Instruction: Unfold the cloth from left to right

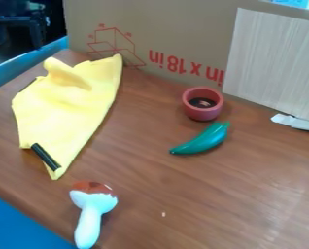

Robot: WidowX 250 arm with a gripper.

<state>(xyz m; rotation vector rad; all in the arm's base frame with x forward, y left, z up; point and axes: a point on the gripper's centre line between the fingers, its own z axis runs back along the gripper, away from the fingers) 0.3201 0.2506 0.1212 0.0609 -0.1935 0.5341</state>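
While one cloth [69, 104] lies upper left, one mushroom [89, 221] lies lower left.
One bowl [202, 111], one pepper [206, 140] (glossy green) right of centre; pincer's state, I cannot tell.

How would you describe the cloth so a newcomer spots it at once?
Start at the cardboard panel along the back of the brown table. The cloth lies by the panel's left end, tapering toward the camera, a black strip near the tip. It alone is yellow, unlike the red cup, green pepper and mushroom-shaped toy.

Can't tell robot arm's colour, shape, cables, etc. from cam
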